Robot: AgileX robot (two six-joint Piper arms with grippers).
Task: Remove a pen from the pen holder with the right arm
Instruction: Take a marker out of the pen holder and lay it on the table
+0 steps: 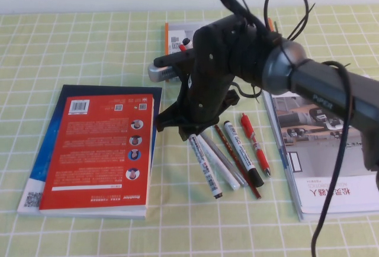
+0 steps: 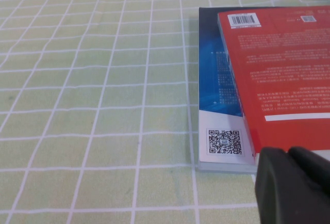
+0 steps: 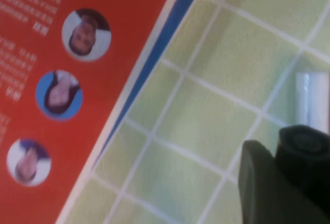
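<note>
Black two-arm rig with a grey joint and loose black cabling

The right arm [image 1: 331, 94] has a glossy black forearm with pale lettering, a rounded grey metal collar [image 1: 281, 67] and a bulky matte-black wrist housing. Thin black cables [image 1: 288, 5] loop above it, and one runs down along the forearm. The right gripper [image 1: 173, 125], over the middle of the table [image 1: 89, 50], is angular black plastic. The left gripper [image 2: 294, 185], seen only by its own wrist camera, low over the table, is rounded, matte and black.
</note>
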